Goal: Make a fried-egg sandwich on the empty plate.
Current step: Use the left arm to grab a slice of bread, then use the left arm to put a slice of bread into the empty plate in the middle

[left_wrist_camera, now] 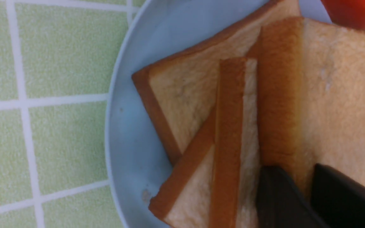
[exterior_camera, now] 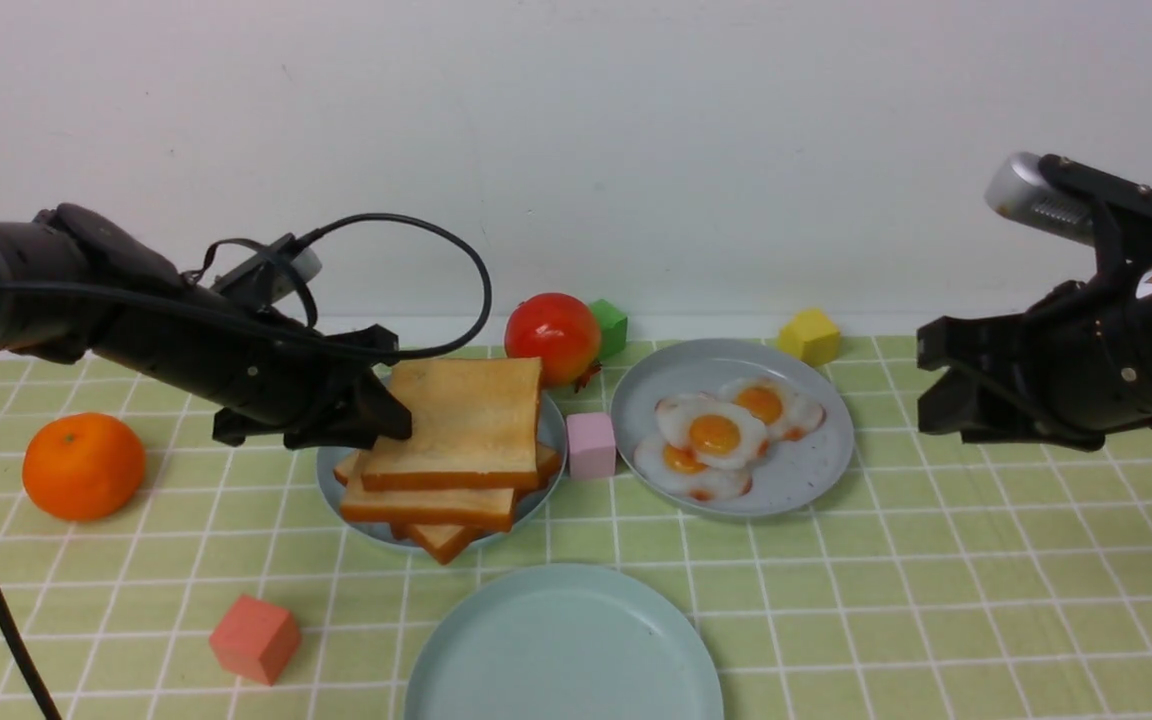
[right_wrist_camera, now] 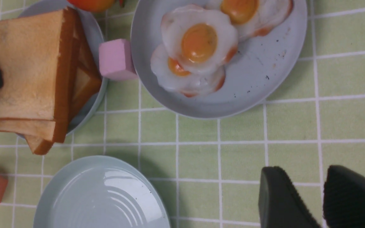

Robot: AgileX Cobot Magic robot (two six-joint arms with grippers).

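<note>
Step in hand, as we judge it: first slice to the plate.

- The left gripper (exterior_camera: 383, 412) has its jaws closed on the left edge of the top toast slice (exterior_camera: 476, 420). The left wrist view shows a finger on each face of the crust.
- The right gripper (exterior_camera: 931, 388) hangs well off to the side, jaws apart and holding nothing.
- The empty plate (exterior_camera: 564, 650) sits nearest us, in front of the toast stack, with nothing on it yet.

To do it well:
- Lift straight up first, so the lower slices do not drag along.
- The pinch is at one edge only, so we keep the slice level and move slowly. It may droop or swivel.
- Lower it close over the plate's middle before letting go.

Counts:
- Toast slices: four, as far as we can make out, fanned on the toast plate (exterior_camera: 328, 482).
- Eggs (exterior_camera: 714, 435): three, overlapping on the egg plate (exterior_camera: 806, 470).
- Plates: three.
- Blocks: four, namely pink block (exterior_camera: 591, 445), green block (exterior_camera: 608, 327), yellow block (exterior_camera: 809, 336) and red block (exterior_camera: 256, 638).
- One tomato (exterior_camera: 553, 338).
- One orange (exterior_camera: 83, 466).
</note>
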